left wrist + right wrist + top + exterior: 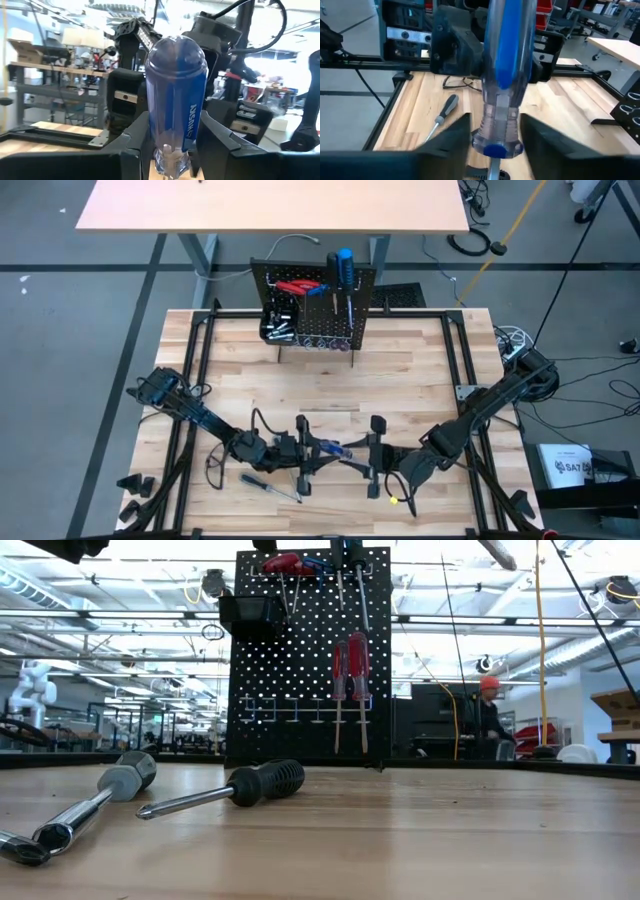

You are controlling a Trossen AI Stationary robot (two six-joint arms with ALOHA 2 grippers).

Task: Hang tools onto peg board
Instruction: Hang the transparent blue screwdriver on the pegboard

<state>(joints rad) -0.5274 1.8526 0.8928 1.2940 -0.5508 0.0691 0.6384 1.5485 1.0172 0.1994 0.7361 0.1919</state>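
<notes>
A blue see-through screwdriver is held slanted between both grippers, above the table's near middle. Its rounded butt points to the left gripper and its shaft points to the right gripper. My left gripper comes at it from the table's left and my right gripper from the right; the left is shut on it and the right is opening. The black peg board stands at the far edge. Red pliers, red screwdrivers and other screwdrivers hang from its hooks, and a small black bin is attached to it. My left gripper pinches the screwdriver's thick handle between its two fingers, level from the table's left. The screwdriver is slanted and lifted clear. My right gripper has its fingers on either side of the clear collar at the handle's lower end, level from the table's right and facing the left gripper.
A black-handled screwdriver lies on the wood near the near edge, below the left gripper. A grey-handled tool lies beside it. A small yellow item lies near the right arm. Black frame rails run along the table's sides.
</notes>
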